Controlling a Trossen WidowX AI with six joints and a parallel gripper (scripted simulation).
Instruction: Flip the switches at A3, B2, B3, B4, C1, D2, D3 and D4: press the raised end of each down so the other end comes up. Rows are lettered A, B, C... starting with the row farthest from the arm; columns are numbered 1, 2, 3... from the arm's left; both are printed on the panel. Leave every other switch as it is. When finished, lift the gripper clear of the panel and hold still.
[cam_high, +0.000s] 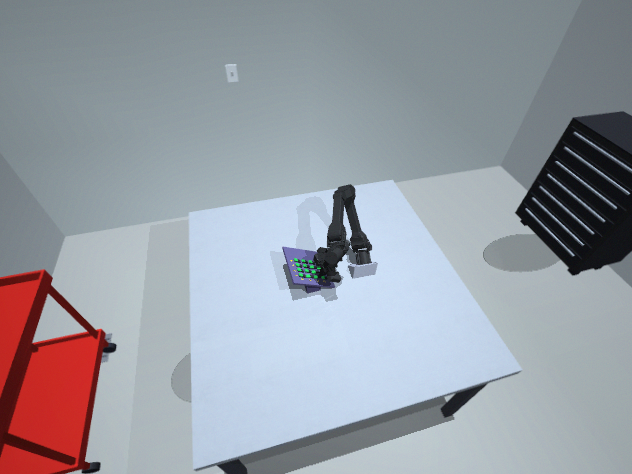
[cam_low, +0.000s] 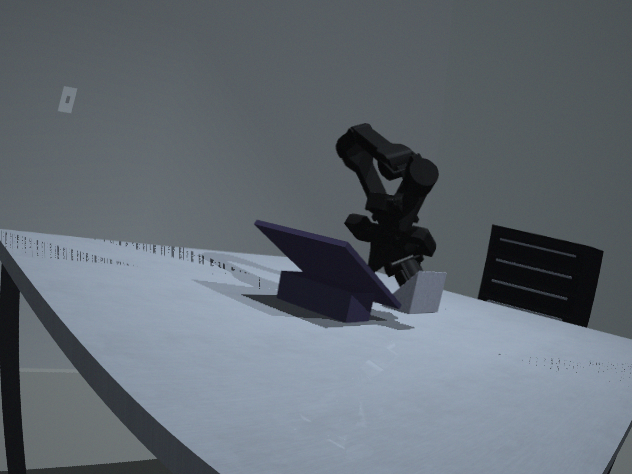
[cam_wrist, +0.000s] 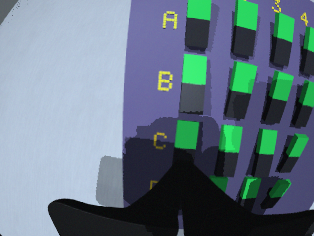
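Observation:
The tilted purple panel carries rows of green-and-black switches. My gripper is shut and empty; its fingertips overlap the black lower half of switch C1 in the wrist view, and contact cannot be told. Switches A3, B2, B3 and B4 show beyond the gripper. D3 and D4 show to its right. D2 is mostly hidden and D1 is hidden by the fingers. The exterior camera sees only the panel's back.
The panel rests on a purple stand. The arm's base sits on a pale grey wedge block beside the panel. A red cart and a black drawer cabinet stand off the table.

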